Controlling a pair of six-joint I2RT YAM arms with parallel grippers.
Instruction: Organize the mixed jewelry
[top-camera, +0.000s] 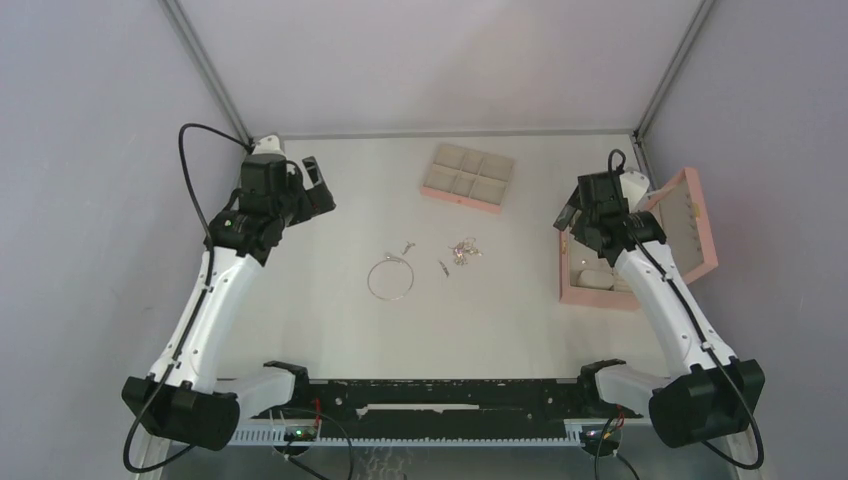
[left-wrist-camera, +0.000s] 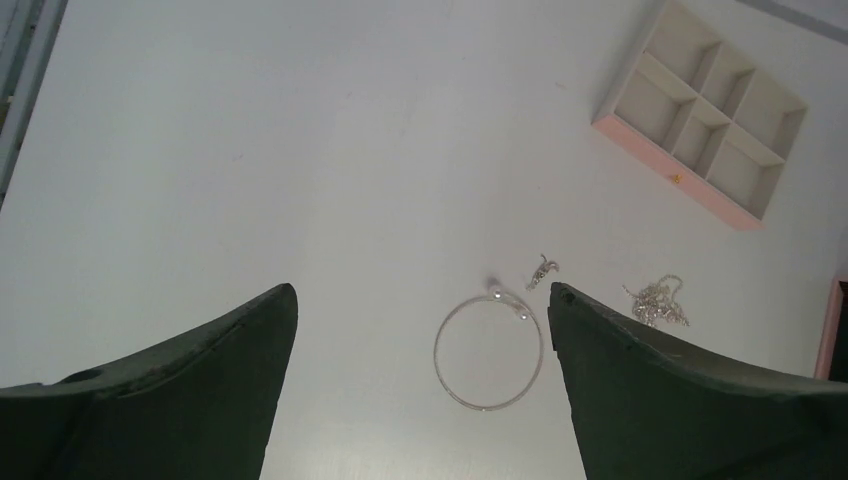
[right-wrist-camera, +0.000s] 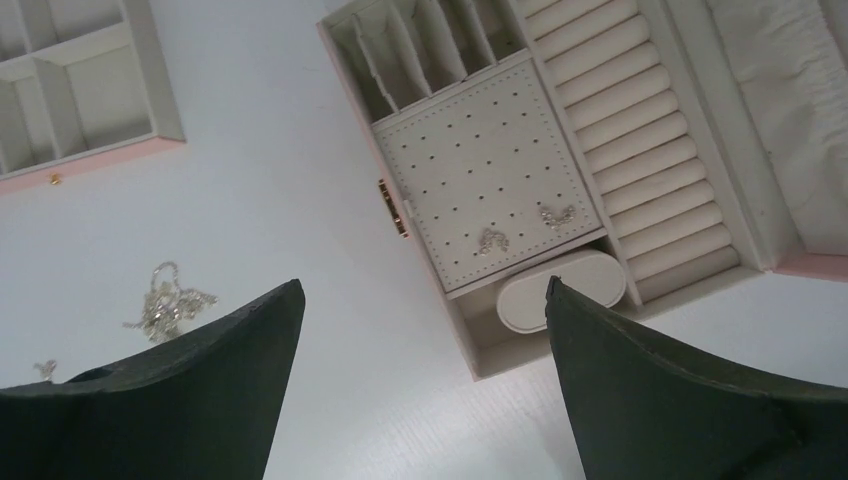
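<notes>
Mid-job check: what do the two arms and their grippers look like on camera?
Both the left arm and right arm have white link shells with black joint housings and black bases. A thin black cable loops off the left arm; another runs along the right. The left gripper and right gripper have broad, dark, matte fingers tapering to points. No markings visible.

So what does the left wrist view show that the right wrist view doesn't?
Only the left wrist view shows the wire hoop. Only the right wrist view shows most of the open pink box, with two small silver pieces on its perforated panel. Both show the compartment tray and the chain cluster.
</notes>
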